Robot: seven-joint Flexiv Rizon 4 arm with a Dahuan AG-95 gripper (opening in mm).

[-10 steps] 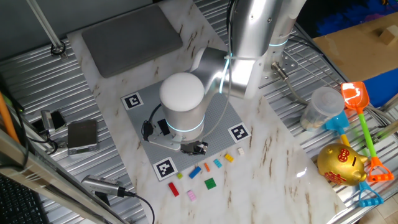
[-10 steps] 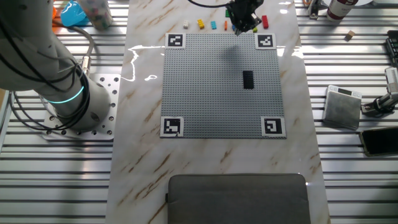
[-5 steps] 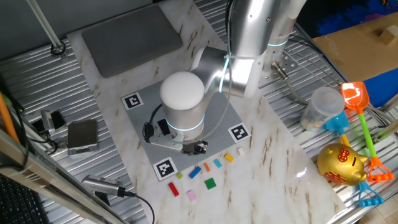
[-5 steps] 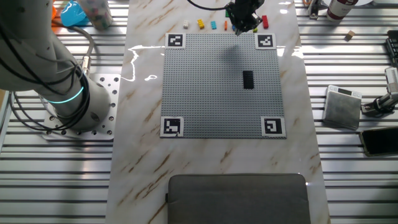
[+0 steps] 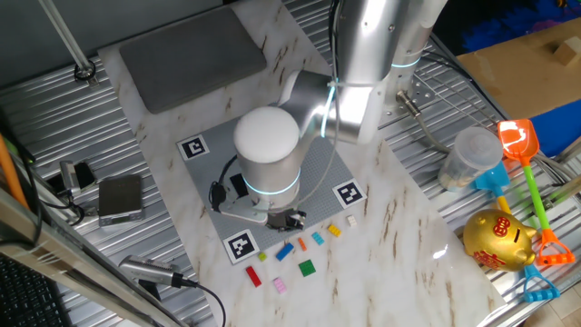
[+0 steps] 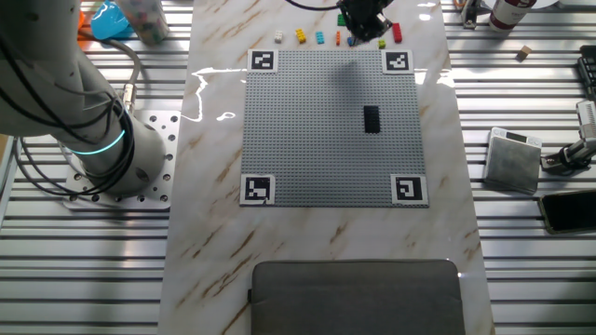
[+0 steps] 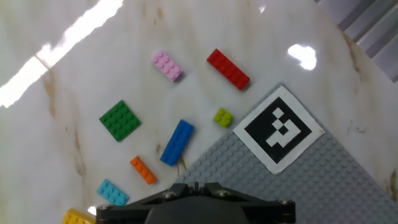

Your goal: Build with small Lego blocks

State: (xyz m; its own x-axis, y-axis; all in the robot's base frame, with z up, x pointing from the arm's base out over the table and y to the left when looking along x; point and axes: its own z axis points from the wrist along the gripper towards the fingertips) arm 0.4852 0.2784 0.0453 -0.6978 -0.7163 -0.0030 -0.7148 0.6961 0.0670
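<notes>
Small Lego blocks point(image 7: 177, 141), tiny coloured plastic bricks, mostly lie loose on the marble beside the grey studded baseplate point(image 6: 317, 140); only one black brick point(image 6: 372, 118) is mounted. Gripper point(image 6: 365, 20) hovers above them; its fingers are closed.

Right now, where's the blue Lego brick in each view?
One fixed view: blue brick on the marble, just right of the near corner marker.
Other fixed view: just right of the orange brick, partly covered by the tool.
Hand view: blue brick at center, left of the corner marker.
Shared landmark: that corner marker.
</notes>
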